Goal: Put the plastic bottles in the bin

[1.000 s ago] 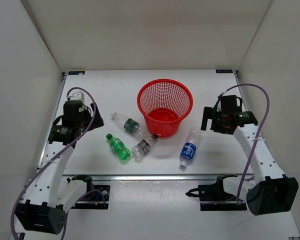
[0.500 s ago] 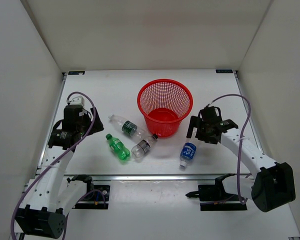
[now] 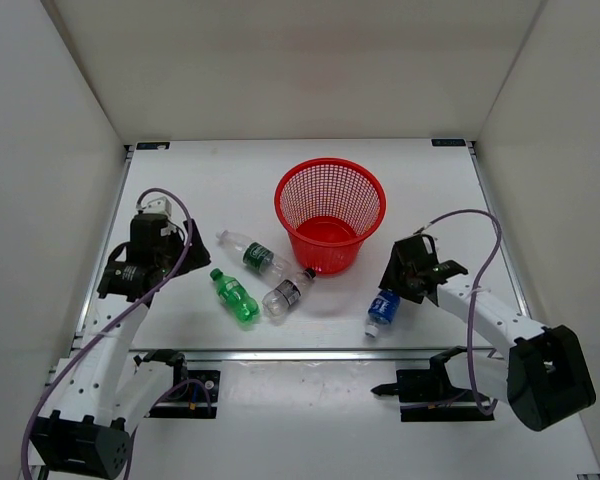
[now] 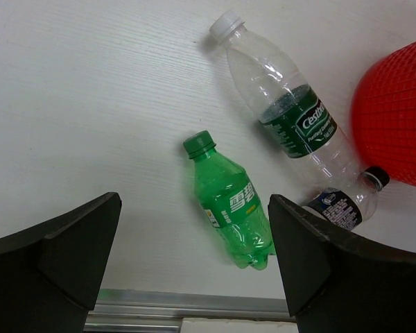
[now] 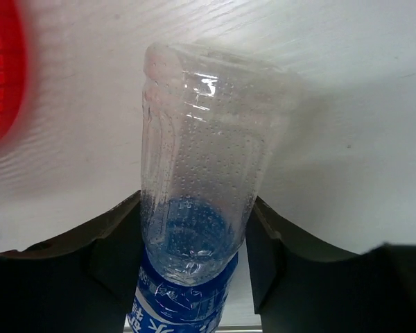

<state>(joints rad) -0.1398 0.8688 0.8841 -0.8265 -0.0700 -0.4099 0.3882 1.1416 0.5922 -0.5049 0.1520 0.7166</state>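
Nearest me on the right, the blue-label bottle point(image 3: 383, 308) lay on its side on the white table point(image 3: 210, 190), its cap pointing at the near edge and its base towards the far side. The right gripper point(image 5: 196, 215) was down over it, and its dark fingers point(image 5: 114, 243) were closed in against both sides of the clear body just above the label, pinching it. The bottle looked to be resting on the table.

Over to the left, the green bottle point(image 4: 232, 208) lay with its base near me and its cap angled away to the left. Just beside its base was the grey-black label bottle point(image 4: 343, 205), cap aimed at the foot of the bin. A little further back the dark green label bottle point(image 4: 291, 118) lay slanted, white cap to the far left, its base seeming to touch the grey-black one.

The left gripper point(image 4: 194, 201) hung above the table to the left of those three, fingers spread wide and holding nothing.

Beyond them all stood the red mesh bin point(image 3: 330, 190), upright near the middle of the table, with none of the four bottles inside.
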